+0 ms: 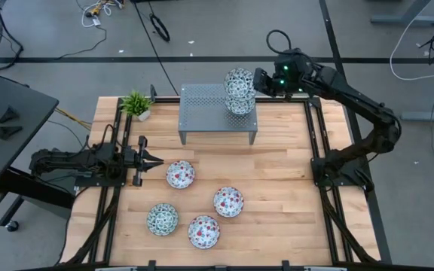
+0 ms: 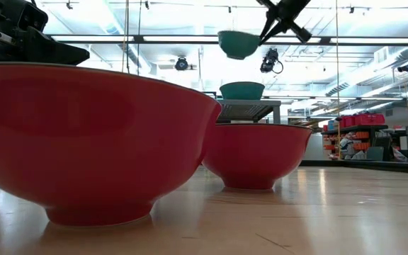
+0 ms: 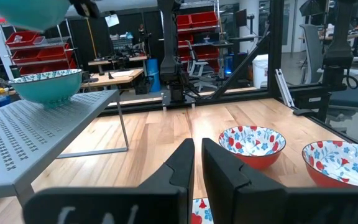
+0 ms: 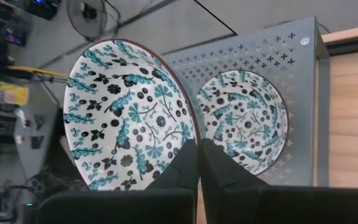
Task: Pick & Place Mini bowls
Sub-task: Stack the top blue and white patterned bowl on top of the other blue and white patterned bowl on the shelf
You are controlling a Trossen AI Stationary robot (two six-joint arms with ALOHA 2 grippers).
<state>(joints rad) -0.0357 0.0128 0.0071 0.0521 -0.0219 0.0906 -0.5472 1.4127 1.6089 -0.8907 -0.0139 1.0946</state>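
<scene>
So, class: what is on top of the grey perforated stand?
One green-patterned bowl sits on the stand. The right tool holds a second green bowl above it, partly covering it from overhead.

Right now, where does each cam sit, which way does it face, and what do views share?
High: overhead, looking down at the table, both arms, right hand.
Low: table height, facing across red bowls; right hand above.
Left wrist: looks past the left hand at the grey stand.
Right wrist: looks past the right hand at its held teal bowl.
Shared: all four show the teal bowl on the stand.
</scene>
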